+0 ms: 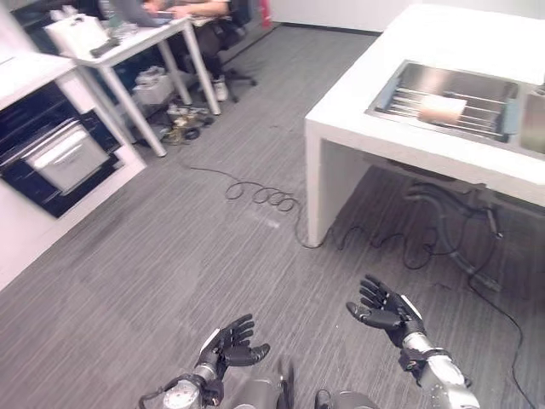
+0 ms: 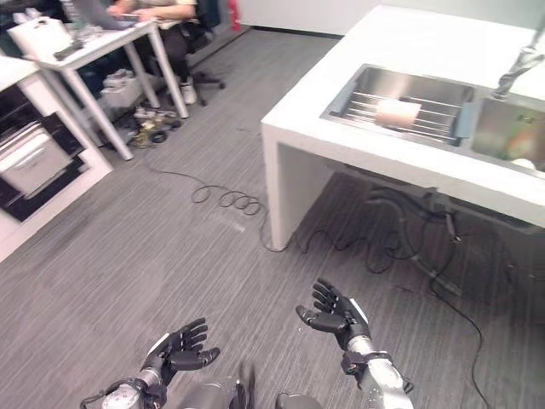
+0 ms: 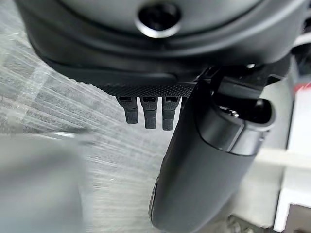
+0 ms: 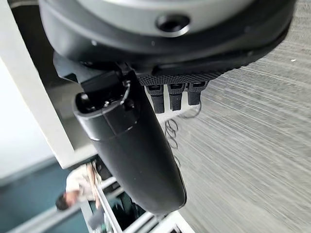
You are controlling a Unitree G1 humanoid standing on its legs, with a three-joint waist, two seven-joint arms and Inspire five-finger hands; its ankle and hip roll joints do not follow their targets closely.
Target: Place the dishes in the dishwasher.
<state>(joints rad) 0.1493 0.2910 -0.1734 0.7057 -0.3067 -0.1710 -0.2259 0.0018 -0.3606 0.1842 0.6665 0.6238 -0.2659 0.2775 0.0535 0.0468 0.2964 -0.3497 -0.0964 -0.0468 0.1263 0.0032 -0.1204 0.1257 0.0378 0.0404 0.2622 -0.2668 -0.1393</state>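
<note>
A pale dish [image 1: 443,108] lies on the wire rack in the steel sink [image 1: 400,85] of the white counter, far ahead on the right. Another pale item lies in the basin further right. A dark built-in appliance with a silver front panel [image 1: 64,156] stands in the white cabinet wall at the left. Low over the grey carpet, my left hand [image 1: 234,342] and my right hand [image 1: 383,311] are both held palm-inward and open, with relaxed fingers and nothing in them. The left wrist view has the left thumb [image 3: 209,160] over bare carpet. In the right wrist view the right thumb [image 4: 131,155] stands free.
The white counter [image 1: 358,128] juts out ahead on the right, with hoses and cables [image 1: 443,230] under it. A black cable [image 1: 264,198] coils on the carpet near its corner. A person sits at a white desk [image 1: 136,43] at the far left.
</note>
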